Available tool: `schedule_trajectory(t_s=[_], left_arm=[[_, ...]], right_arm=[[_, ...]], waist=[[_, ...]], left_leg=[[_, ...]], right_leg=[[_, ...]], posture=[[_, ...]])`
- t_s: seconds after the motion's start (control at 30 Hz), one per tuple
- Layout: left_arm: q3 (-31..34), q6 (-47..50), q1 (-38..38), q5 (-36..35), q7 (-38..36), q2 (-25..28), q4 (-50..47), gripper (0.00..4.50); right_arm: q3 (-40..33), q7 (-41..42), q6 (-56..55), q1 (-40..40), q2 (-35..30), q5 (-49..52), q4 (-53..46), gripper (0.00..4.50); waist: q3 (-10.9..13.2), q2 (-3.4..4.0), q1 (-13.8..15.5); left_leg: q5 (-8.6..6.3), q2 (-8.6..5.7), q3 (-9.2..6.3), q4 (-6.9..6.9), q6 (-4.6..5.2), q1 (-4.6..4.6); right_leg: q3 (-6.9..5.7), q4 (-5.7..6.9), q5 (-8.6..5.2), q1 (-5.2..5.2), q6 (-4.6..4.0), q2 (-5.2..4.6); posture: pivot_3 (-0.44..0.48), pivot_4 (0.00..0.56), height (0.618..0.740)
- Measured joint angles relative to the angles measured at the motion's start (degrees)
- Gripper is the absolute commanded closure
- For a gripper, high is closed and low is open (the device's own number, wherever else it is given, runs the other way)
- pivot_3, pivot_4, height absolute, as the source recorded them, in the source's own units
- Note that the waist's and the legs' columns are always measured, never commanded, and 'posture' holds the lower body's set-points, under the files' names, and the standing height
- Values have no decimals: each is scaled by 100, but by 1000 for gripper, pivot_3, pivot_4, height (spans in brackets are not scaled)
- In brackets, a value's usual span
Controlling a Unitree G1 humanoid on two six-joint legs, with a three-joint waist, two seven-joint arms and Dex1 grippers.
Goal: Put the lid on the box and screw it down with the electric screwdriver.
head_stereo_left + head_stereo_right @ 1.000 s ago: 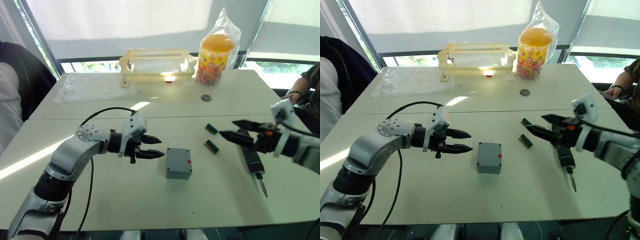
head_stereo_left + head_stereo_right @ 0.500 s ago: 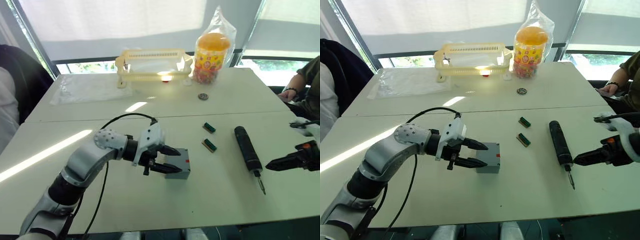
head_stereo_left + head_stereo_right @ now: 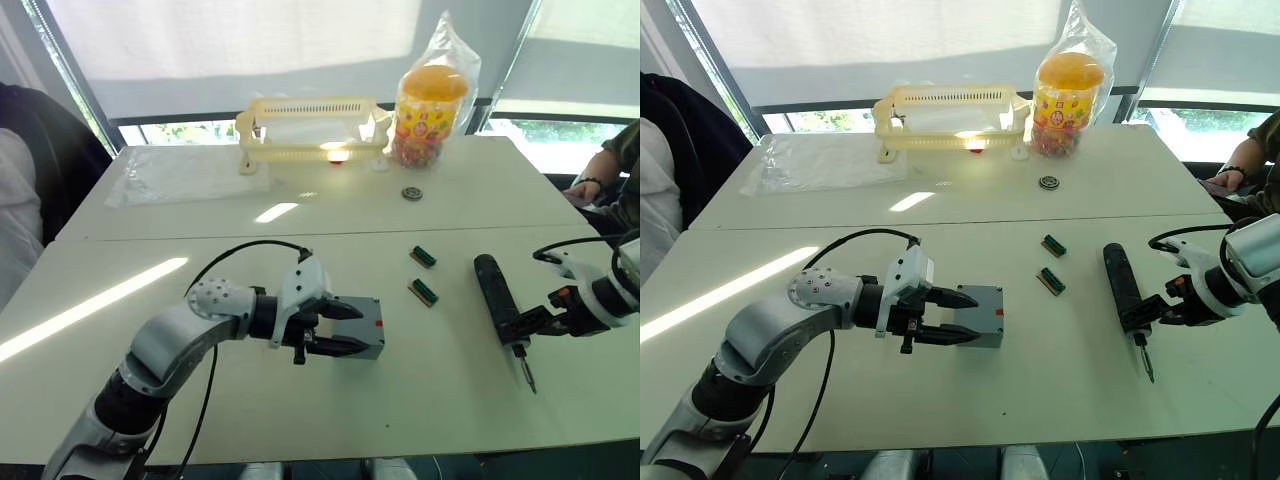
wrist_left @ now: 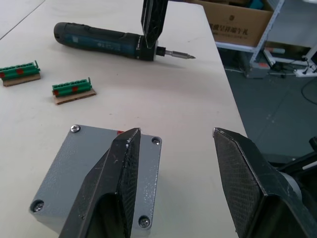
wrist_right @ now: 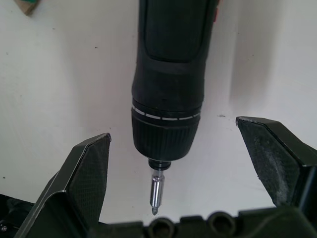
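The small grey box (image 3: 368, 330) sits on the white table near its middle, a red mark on its side. Its top is the flat grey lid (image 4: 91, 173), with screw heads at the corners. My left gripper (image 3: 345, 329) is open at the box; in the left wrist view one finger (image 4: 121, 173) lies over the lid and the other (image 4: 237, 168) is past the box's edge. The black electric screwdriver (image 3: 497, 298) lies to the right, bit toward the front edge. My right gripper (image 5: 173, 141) is open, its fingers on either side of the bit end.
Two green terminal blocks (image 3: 423, 257) (image 3: 425, 292) lie between box and screwdriver. At the back stand a yellow basket (image 3: 312, 125), a bagged candy jar (image 3: 432, 100), a small round part (image 3: 412, 193) and a plastic sheet (image 3: 185, 172). A person's hand (image 3: 590, 185) rests at the right edge.
My left gripper has moved right, up to the box. My right gripper drew off to the right, then came in low at the screwdriver's bit end. The box and the screwdriver stayed put.
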Motion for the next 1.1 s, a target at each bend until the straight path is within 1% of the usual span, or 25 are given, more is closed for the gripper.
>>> schedule_trajectory(t_s=[0.23,0.33,0.37,0.4,0.47,0.57,0.63,0.7,0.77,0.83,0.87,0.93,0.97,1.0,1.1], left_arm=[[6,20,19,-70,232,-50,-41,2151],[5,34,48,-103,269,-44,-46,2151],[5,49,50,-110,277,-43,-48,2151],[5,64,52,-112,284,-38,-48,2151],[7,76,58,-116,313,-33,-49,2151],[9,77,74,-119,317,-8,-47,2151],[17,69,77,-117,298,57,-14,2151],[45,27,73,-112,232,138,108,2151],[153,-51,27,-98,137,225,324,2151],[217,-165,-100,-85,-2,331,587,2151],[244,-232,-186,-82,-107,361,756,2151],[309,-326,-374,-75,-271,369,1094,2151],[329,-408,-490,-72,-392,356,1298,2151],[339,-447,-569,-61,-466,329,1442,2151],[259,-631,-728,56,-724,290,1762,2151]], right_arm=[[171,42,-61,-44,353,-293,282,54],[233,33,-163,-97,483,-502,402,856],[244,22,-218,-103,522,-573,462,1338],[249,28,-270,-112,563,-602,503,1932],[294,61,-365,-96,596,-683,478,2760],[265,36,-421,47,564,-791,256,2773],[33,-78,-347,204,571,-798,157,2773],[-381,-294,-166,348,670,-766,154,2773],[-1041,-657,86,531,861,-732,144,2773],[-1842,-1216,234,748,1092,-739,31,2773],[-2369,-1606,335,877,1294,-839,-128,2773],[-3465,-2393,589,1059,1805,-1157,-685,2773],[-4104,-2833,744,1195,2190,-1337,-1240,2773],[-4532,-3136,813,1305,2484,-1473,-1719,2773],[-5460,-3911,849,1605,3269,-1780,-3048,2773]], waist=[[-2,-4,3],[-8,-20,-10],[-10,-27,-11],[-11,-29,-12],[-15,-35,-7],[-26,-55,-1],[-32,-65,16],[-34,-69,17],[-37,-78,12],[-35,-74,-5],[-33,-68,-5],[-26,-46,5],[-26,-41,16],[-26,-40,19],[-27,-35,42]], left_leg=[[0,0,-4,2,0,1],[0,0,-4,6,0,8],[0,0,-5,6,0,10],[0,0,-5,8,0,12],[0,0,-7,9,0,15],[0,0,-14,10,0,17],[0,0,-19,12,-1,17],[0,-1,-19,14,-1,17],[1,-1,-17,19,-1,17],[2,-1,-8,22,-3,16],[2,-2,-6,21,-3,15],[3,-2,-4,15,-4,6],[3,-2,-9,6,-4,3],[3,-2,-12,1,-4,2],[3,-5,-19,-5,-5,-8]], right_leg=[[-4,1,1,4,2,1],[-4,1,1,12,1,1],[-4,0,0,15,1,1],[-4,0,0,19,0,1],[-5,0,0,25,0,1],[-9,0,0,30,0,2],[-14,-2,0,35,0,2],[-14,-3,0,37,-2,1],[-12,-3,1,37,-7,1],[-6,-4,6,34,-10,-1],[-6,-2,7,31,-11,-1],[-3,7,11,11,-1,-1],[-4,19,17,2,9,0],[-5,29,16,-6,10,2],[-6,76,-7,-37,18,2]], posture=[[0,150,740],[0,150,740],[0,150,740],[0,150,740],[0,150,740],[0,150,740],[0,150,740],[0,150,740],[0,150,740],[0,150,740],[0,150,740],[0,150,740],[0,150,740],[0,150,740],[0,150,740]])
